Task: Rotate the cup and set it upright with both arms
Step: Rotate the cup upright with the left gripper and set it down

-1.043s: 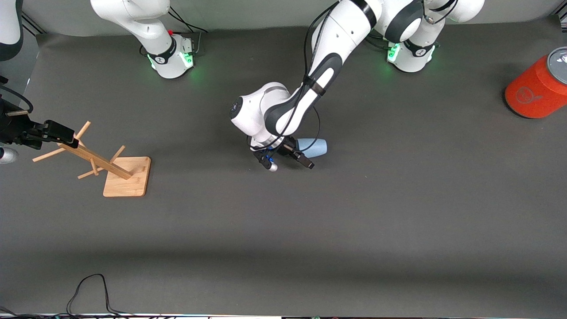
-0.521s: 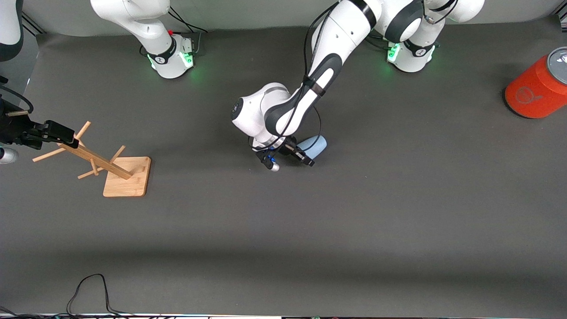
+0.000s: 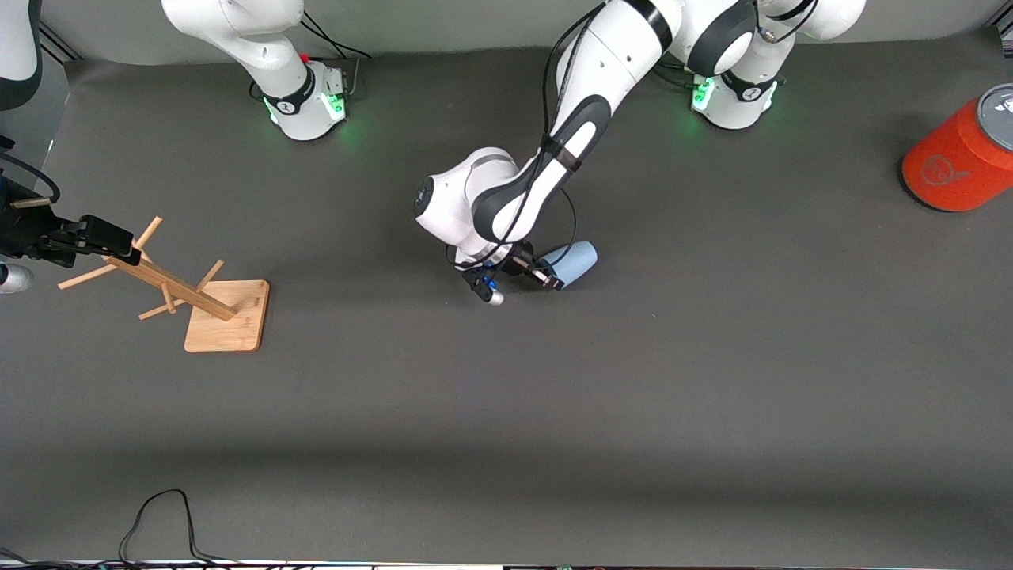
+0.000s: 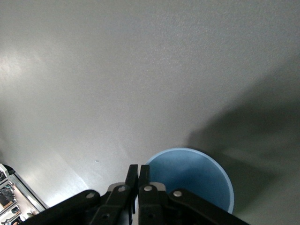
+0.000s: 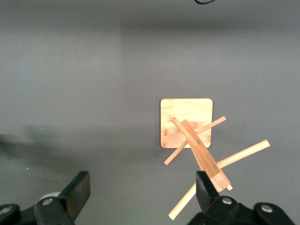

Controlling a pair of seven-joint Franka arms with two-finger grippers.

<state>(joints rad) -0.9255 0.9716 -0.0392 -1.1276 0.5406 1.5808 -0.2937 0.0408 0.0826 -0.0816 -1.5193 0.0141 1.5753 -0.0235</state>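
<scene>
A wooden rack (image 3: 178, 289) stands on the dark grey table (image 3: 506, 412), toward the right arm's end. It has a square base plate (image 5: 186, 123) of pale wood, a central post and thin pegs that point out to several sides. An orange cylinder with a grey top (image 3: 961, 150) stands well apart from the rack, at the left arm's end of the table, and it is farther from the front camera than the rack. A black cable (image 3: 158, 522) lies in a loop at the table's edge, nearer to the front camera than the rack.
</scene>
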